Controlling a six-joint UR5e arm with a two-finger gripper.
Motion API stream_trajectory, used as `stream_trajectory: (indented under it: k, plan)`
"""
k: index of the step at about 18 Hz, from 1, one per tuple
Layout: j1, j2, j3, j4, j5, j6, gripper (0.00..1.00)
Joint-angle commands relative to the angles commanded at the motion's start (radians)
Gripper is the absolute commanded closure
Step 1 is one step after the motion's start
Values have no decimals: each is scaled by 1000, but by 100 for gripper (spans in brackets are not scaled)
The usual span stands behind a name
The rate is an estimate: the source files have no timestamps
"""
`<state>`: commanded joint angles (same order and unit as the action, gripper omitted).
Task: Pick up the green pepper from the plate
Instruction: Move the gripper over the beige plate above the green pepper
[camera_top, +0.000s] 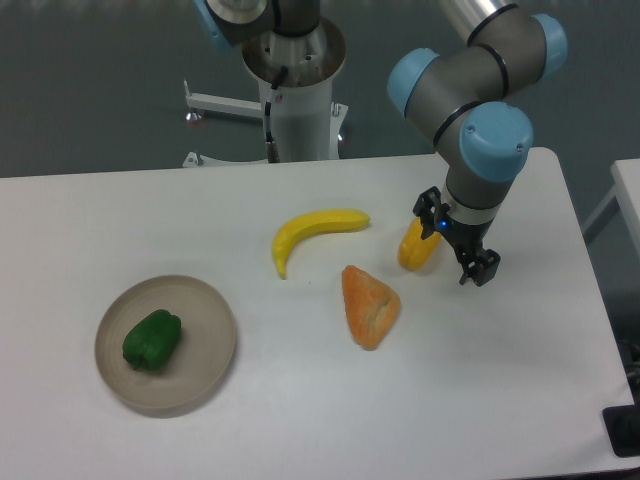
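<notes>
Surroundings: you are looking at a white bench (300, 400) carrying four loose items and one dish.
Banana (312, 232): lying mid-bench, curved, well apart from the dish.
Orange wedge-shaped item (370, 305): lying just below the banana, near the middle of the bench.
Yellow-orange pepper (417, 246): sitting just beside the arm's tool, on its left as you are viewing it.
Plate (205, 345): sitting at the lower left of the bench, holding one item only.
Green pepper (152, 339): resting on the plate, slightly left of its centre, untouched.
Gripper (459, 246): hanging over the right side of the bench, far from the plate.
Fingers (481, 268): pointing down, parted and gripping nothing.
Obstructions: you are seeing the banana and the orange item lying between the gripper and the plate.
</notes>
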<state>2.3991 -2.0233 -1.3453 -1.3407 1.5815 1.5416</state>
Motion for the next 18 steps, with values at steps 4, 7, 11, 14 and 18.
stream_trajectory:
  k: [4,7,11,14,18]
  plan:
    - [-2,0,0,0,-6,-2,0]
    - [-12,0,-1,0,-15,-37,0]
    - [-70,2,-11,2,-61,-188,0]
    - [-171,5,-12,0,-61,-335,0]
    - [-270,5,-12,0,-61,-494,0]
